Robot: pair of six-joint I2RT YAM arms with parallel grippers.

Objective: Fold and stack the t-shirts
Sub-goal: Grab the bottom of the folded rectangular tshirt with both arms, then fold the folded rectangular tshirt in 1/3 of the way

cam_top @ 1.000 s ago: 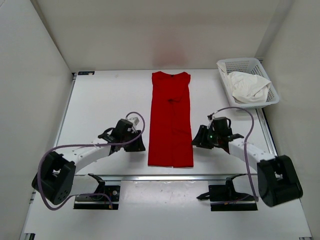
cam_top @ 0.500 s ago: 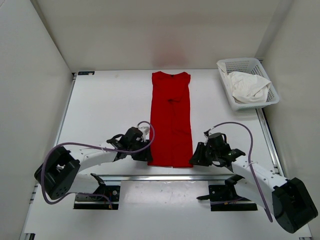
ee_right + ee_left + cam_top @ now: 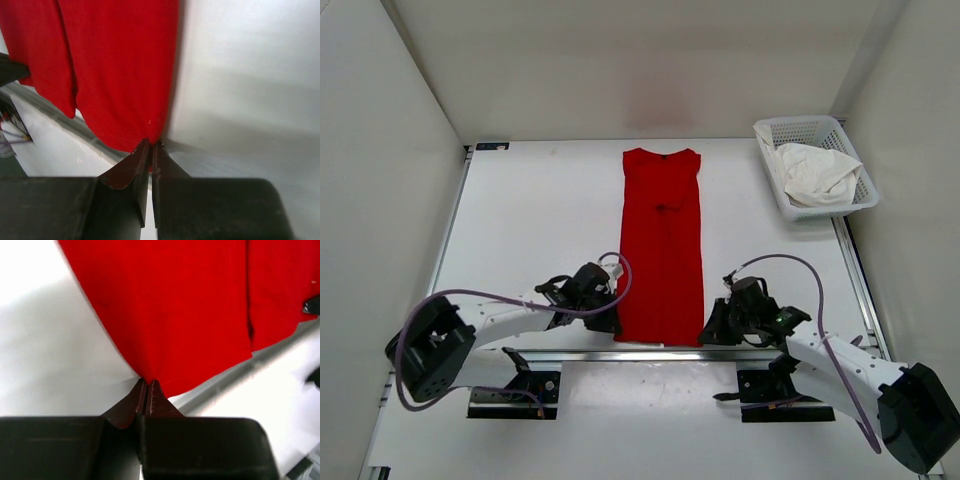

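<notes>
Red cloth runs down the middle of the white table: one red shirt, folded into a long narrow strip, lies flat. Its neck is at 12 o'clock and its hem is at 6 o'clock, close to the near edge. Two shirts are in sight, one red and one white, and two grippers are at the red one.

At about 7 o'clock the left gripper sits at the hem's left corner. Its wrist view shows the two fingers pressed together, with the corner of red cloth nipped between their tips. At about 5 o'clock the right gripper is at the hem's right corner, its two fingers likewise pinching the red cloth.

At 2 o'clock, by the far right corner, stands one white mesh basket. The one white shirt lies crumpled inside it, well apart from the red shirt.
</notes>
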